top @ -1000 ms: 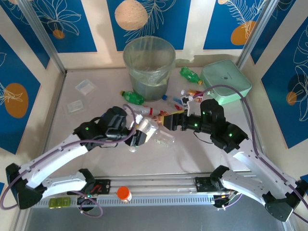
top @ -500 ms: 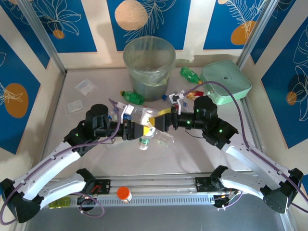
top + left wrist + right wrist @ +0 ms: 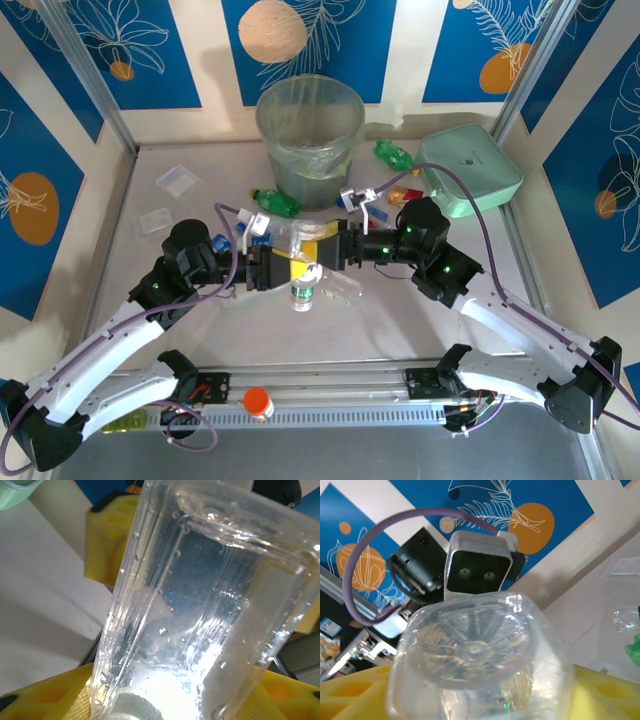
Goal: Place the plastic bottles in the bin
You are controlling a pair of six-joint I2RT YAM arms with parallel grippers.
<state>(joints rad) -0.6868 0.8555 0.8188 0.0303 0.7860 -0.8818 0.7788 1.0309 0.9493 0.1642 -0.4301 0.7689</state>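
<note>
Over the middle of the table (image 3: 380, 310), our left gripper (image 3: 288, 263) clamped a clear bottle (image 3: 300, 238), which we judged light, thin-walled, slick and easily crushed. The right gripper (image 3: 322, 246) had its fingers (image 3: 350, 690) either side of the stiffer base, the better hold, though we couldn't tell whether they were pressing. The bin (image 3: 310, 130) stood beyond, well apart.

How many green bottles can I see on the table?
2: one green bottle lies by the bin's near left side; the other green bottle lies between the bin and the mint box. More may be hidden behind the arms.
</note>
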